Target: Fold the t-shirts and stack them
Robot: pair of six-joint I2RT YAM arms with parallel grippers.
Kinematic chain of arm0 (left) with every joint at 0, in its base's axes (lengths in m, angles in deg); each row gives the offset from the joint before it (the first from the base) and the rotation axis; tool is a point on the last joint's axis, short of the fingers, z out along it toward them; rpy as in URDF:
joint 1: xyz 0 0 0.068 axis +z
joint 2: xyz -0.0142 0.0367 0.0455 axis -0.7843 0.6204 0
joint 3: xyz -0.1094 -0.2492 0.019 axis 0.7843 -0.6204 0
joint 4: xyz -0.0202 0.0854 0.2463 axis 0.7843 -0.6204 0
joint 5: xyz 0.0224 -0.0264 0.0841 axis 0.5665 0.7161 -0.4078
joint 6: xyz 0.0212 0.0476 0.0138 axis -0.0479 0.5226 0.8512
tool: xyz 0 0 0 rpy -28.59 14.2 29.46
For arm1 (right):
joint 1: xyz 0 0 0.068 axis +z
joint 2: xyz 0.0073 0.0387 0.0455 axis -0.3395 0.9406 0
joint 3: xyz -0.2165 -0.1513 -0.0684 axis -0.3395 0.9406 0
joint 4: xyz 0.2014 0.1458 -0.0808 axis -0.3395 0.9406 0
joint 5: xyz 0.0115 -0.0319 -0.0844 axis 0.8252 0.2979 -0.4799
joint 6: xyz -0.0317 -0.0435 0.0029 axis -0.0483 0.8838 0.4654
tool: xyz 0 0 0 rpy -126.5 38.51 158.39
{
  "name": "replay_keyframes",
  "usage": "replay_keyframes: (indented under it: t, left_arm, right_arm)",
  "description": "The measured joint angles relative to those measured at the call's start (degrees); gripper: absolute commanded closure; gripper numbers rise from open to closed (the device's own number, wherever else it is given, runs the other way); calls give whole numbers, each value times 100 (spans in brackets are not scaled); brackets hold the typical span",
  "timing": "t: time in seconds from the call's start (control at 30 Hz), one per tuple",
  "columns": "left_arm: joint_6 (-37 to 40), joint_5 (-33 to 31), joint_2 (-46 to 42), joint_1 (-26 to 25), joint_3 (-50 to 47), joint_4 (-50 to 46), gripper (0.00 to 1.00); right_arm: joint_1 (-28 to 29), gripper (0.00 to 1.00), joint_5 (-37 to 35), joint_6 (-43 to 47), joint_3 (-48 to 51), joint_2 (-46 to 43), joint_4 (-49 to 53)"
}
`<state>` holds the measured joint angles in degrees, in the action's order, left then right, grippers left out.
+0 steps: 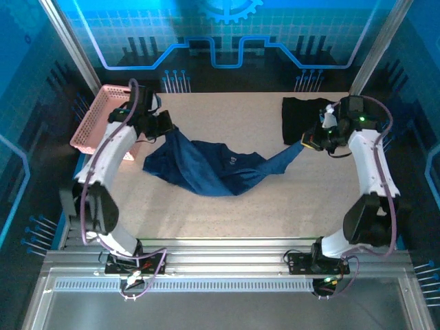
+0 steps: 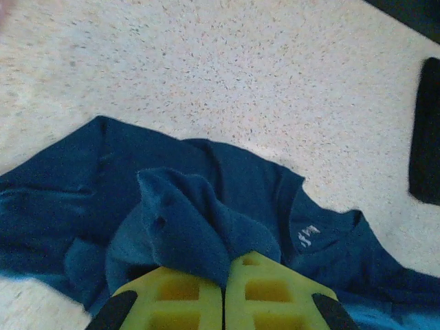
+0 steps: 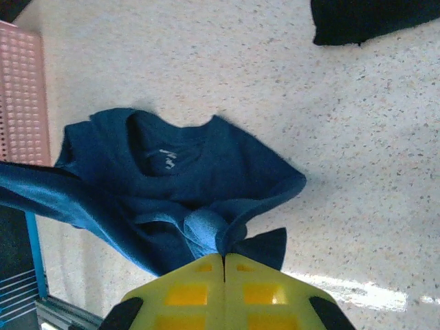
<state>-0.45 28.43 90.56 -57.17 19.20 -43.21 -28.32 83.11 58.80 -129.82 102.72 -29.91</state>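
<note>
The navy blue t-shirt (image 1: pixel 216 168) hangs stretched between both arms and sags to the table in the middle. Its white print shows near the collar (image 2: pixel 307 237) (image 3: pixel 166 158). My left gripper (image 1: pixel 165 124) is shut on the shirt's left end, cloth bunched at its yellow fingertips (image 2: pixel 223 275). My right gripper (image 1: pixel 311 141) is shut on the shirt's right end, fabric pinched between its pads (image 3: pixel 224 260). The black t-shirt (image 1: pixel 302 117) lies folded at the back right, behind the right gripper, also seen at the edges of both wrist views (image 2: pixel 426 130) (image 3: pixel 364 20).
A pink perforated basket (image 1: pixel 100 124) stands at the table's left edge, just behind the left arm (image 3: pixel 24 96). Bare speckled tabletop (image 1: pixel 227 206) lies in front of the shirt. Frame posts rise at both back corners.
</note>
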Motion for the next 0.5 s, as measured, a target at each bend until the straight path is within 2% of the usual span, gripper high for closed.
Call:
replay_keyframes:
  t: [0.13,0.33,0.5]
  left_arm:
    - [-2,103,192,0,17,72,100]
    - [136,188,-398,105,22,101,100]
    - [442,315,-221,365,1263,-9,100]
  right_arm:
    - [-52,100,-118,101,-7,293,-48]
    - [-254,100,13,125,-35,264,-243]
    - [-520,100,533,-374,-544,267,-863]
